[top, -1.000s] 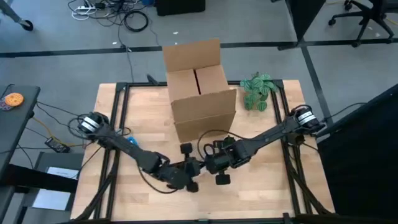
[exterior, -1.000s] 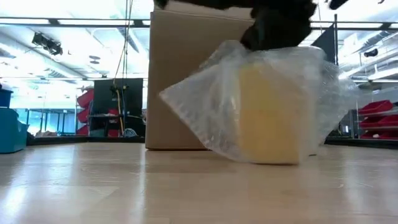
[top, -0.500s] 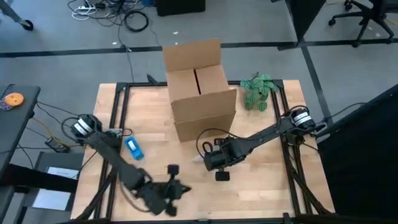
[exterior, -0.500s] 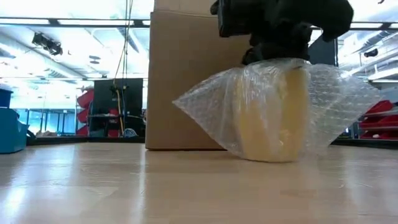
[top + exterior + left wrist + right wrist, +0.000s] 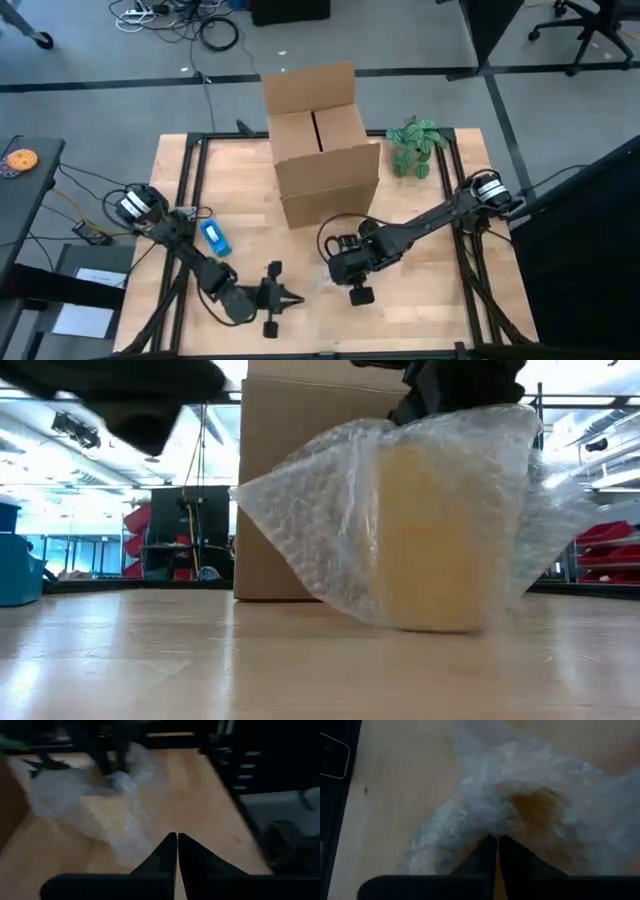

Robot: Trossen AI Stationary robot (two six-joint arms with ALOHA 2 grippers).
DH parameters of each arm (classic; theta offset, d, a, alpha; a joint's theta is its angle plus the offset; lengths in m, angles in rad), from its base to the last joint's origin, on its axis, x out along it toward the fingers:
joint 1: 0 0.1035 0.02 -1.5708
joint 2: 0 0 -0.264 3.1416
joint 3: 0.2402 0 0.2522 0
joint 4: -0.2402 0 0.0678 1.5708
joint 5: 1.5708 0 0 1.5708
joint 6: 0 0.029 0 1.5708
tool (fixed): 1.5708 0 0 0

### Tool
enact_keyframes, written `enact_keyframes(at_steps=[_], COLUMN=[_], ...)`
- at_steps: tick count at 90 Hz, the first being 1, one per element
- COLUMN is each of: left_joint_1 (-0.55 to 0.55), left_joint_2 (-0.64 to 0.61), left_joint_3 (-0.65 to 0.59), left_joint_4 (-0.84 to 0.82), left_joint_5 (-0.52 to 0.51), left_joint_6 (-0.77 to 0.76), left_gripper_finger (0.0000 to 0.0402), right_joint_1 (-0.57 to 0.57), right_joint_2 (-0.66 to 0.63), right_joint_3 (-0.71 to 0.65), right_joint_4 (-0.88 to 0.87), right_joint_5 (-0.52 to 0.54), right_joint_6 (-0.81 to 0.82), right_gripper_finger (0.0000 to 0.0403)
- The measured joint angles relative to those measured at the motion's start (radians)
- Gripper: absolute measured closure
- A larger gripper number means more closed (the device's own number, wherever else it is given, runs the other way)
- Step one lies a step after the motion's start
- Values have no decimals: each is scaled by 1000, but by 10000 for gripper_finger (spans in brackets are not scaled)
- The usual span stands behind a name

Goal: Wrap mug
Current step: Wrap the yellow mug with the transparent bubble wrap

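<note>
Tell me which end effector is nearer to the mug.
Right. The right end effector pinches the bubble wrap over the mug; the left end effector is apart, empty.

Yellow mug (image 5: 435,535) under clear bubble wrap (image 5: 300,520)

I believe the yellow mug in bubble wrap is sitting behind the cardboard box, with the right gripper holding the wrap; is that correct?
Not quite: the low view shows the yellow mug in bubble wrap in front of the cardboard box, not behind it. The rest holds: the right gripper has its fingers pinched on the wrap.
</note>
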Motion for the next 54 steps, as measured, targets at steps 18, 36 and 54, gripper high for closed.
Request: enact_keyframes(at_steps=[18, 36, 54], left_joint_1=[2, 4, 17], left_joint_2=[0, 0, 0], left_joint_3=[0, 1, 1], left_joint_4=[9, 19, 32], left_joint_5=[8, 11, 15], left_joint_6=[36, 56, 100], left_gripper_finger=[401, 401, 401], right_joint_1=[-24, -25, -26], right_joint_2=[18, 78, 109], right_joint_3=[0, -1, 2], right_joint_4=[-67, 44, 129], right_joint_5=[28, -74, -132], right_joint_6=[5, 9, 23], right_gripper_finger=[403, 403, 403])
